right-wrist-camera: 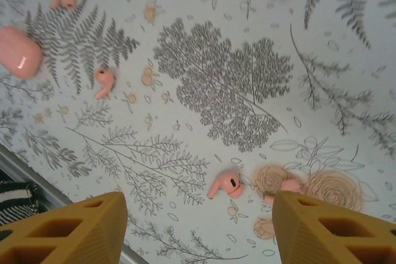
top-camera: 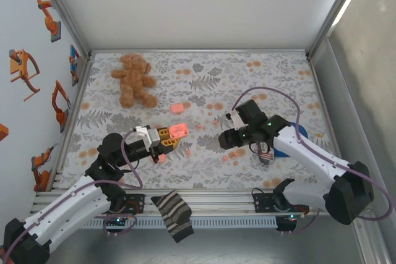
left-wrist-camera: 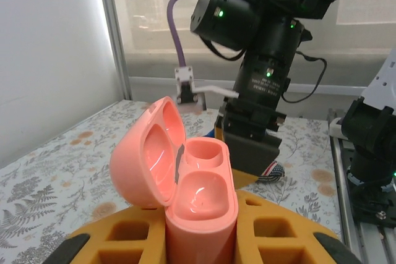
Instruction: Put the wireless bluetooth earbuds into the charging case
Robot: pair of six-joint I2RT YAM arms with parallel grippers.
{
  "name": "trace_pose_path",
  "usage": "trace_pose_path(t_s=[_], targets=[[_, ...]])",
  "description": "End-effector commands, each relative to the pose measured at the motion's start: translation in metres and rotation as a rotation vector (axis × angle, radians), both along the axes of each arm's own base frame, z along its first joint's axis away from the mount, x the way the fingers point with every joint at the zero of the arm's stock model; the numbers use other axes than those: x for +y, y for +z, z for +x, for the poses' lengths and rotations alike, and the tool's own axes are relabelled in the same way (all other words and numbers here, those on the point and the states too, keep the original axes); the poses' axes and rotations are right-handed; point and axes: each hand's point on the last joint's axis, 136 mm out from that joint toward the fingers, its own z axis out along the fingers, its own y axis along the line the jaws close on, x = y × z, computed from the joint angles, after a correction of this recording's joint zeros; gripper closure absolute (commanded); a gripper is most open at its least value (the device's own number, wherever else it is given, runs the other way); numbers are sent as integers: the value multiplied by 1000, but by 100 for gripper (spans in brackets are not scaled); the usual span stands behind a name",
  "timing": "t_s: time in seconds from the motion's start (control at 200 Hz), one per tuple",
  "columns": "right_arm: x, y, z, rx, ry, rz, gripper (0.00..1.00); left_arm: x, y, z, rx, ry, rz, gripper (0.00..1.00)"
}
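The left claw (top-camera: 172, 135) clenches the open charging case (left-wrist-camera: 199, 197), its base hidden in the grip. The right claw (right-wrist-camera: 198, 214) hangs released over the cloth (right-wrist-camera: 247, 78). Near the cloth's front edge, one earbud (right-wrist-camera: 226, 185) lies with bare cloth around it. Two more are cut off at the picture's top.

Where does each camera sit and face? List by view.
Top external: above, behind the bases, looking down on the cloth; both arms show.
Left wrist: looks across the cloth past its end effector gripping the open case at the right arm.
Right wrist: looks down past its open end effector at earbuds.
Shared: top and left wrist both show the case.
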Motion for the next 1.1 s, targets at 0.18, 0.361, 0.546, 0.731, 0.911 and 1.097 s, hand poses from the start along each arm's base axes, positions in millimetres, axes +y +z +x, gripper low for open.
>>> trace_pose_path(t_s=[0.18,0.361,0.546,0.731,0.911,1.097], targets=[[8,-45,-11,168,10,-19,50,-4,26,-5,-48,-44,-42,100],[7,-65,-16,232,26,-63,56,-6,24,-1,-50,-30,-40,100],[7,-74,-17,259,33,-81,60,-7,23,1,-44,-30,-36,100],[7,-83,-20,293,35,-103,63,-6,24,1,-47,-26,-42,100],[4,-92,-22,312,36,-135,64,-6,23,0,-39,-26,-43,100],[2,-101,-25,333,48,-167,70,-5,23,0,-39,-22,-47,100]])
